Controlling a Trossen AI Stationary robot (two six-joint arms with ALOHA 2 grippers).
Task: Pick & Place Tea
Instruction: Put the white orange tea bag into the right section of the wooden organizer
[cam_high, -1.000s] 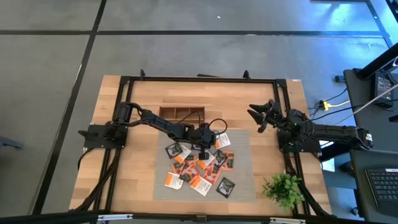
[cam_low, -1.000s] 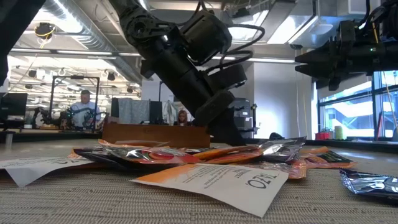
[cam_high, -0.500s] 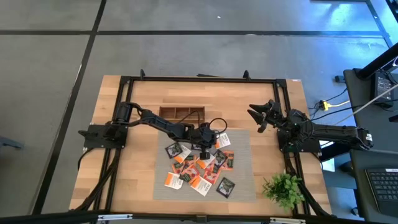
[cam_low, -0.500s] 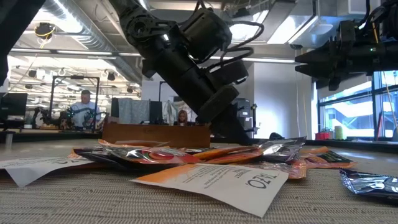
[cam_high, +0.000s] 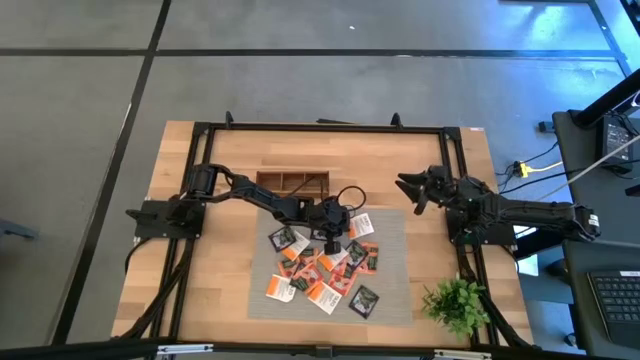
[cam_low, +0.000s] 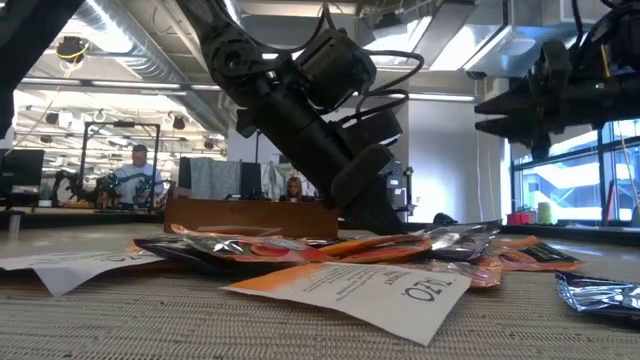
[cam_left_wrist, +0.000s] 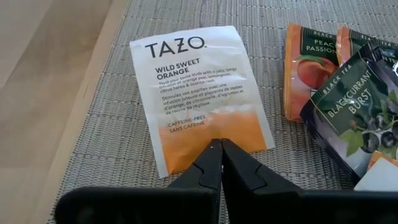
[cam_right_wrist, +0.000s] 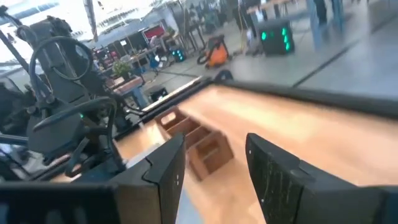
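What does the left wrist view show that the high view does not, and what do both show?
Left wrist only: the left hand shut and empty at the orange edge of a white sachet, with its print readable. High only: the wooden tray, the plant, and the right hand open, off the mat. Both: the sachet pile on the grey mat.

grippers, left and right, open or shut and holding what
Left gripper: shut, empty, its tips at the edge of the white Wild Sweet Orange sachet.
Right gripper: open, empty, raised beside the mat.
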